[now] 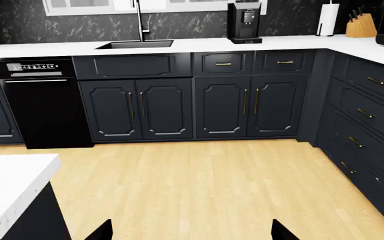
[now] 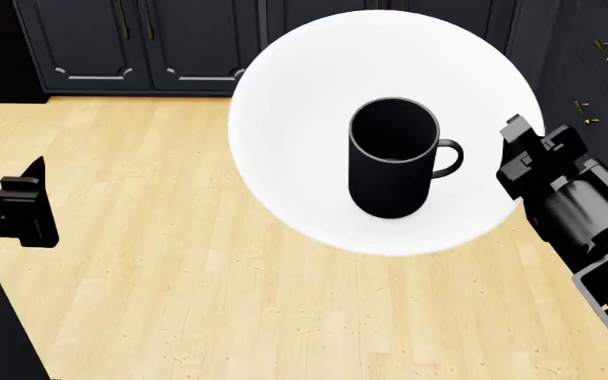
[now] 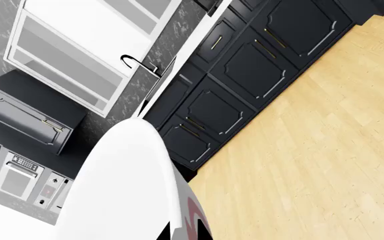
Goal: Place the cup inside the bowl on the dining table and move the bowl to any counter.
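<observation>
A white bowl (image 2: 304,174) hangs in the air above a pale wood floor (image 2: 209,277), seen from the robot's head looking down. A black cup (image 2: 391,170) stands upright in the middle of the bowl, its thin handle pointing toward the right gripper (image 2: 521,162). That gripper, dark and blocky, meets the bowl's rim on the robot's right side and appears to be clamped on it; in the right wrist view the bowl (image 3: 122,185) fills the near foreground edge-on, right at the camera. The left gripper (image 2: 24,210) sits well apart from the bowl at the left edge of the head view, holding nothing; the left wrist view shows its two dark fingertips (image 1: 102,231) set wide apart with only floor between them. Ahead of the left arm runs the counter (image 1: 199,46), a white top with a black sink (image 1: 135,44) and a tall faucet (image 1: 140,20), a coffee machine (image 1: 244,22), a paper towel roll (image 1: 327,19) and a knife block (image 1: 361,25), over dark cabinets (image 1: 192,100). A corner of the white table (image 1: 8,185) shows near that arm.
</observation>
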You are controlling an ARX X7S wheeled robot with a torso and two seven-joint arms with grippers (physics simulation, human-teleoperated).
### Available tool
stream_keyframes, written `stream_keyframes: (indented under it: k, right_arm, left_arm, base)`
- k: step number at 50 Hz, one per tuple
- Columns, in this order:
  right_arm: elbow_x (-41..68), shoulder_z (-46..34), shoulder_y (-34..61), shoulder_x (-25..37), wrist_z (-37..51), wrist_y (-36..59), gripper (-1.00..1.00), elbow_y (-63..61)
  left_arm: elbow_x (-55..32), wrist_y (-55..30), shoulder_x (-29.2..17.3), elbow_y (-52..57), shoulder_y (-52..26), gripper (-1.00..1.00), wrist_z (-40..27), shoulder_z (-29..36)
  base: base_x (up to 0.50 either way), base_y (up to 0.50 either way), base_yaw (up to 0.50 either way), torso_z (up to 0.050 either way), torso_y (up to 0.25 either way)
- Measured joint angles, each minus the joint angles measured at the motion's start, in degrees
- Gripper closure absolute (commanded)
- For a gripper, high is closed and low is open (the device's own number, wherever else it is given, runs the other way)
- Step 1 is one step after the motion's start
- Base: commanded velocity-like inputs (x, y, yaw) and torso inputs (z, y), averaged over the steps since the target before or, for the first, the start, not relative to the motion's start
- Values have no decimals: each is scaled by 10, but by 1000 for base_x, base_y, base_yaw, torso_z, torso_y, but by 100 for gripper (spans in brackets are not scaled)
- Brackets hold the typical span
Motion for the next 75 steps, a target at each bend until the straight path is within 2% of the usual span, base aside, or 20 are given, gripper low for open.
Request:
stream_keyframes:
  k: [10,75]
  right_arm:
    - [6,-2,10,5,2,5,100,8]
    - [4,-18,24,3,-2,-2,100,25]
  left_arm:
    - [6,-1,5,-11,-20,-100,4,12]
    - [3,10,-1,-15,-14,-100,3,15]
  base:
    - [500,-12,0,0,1]
    - [500,-16,0,0,2]
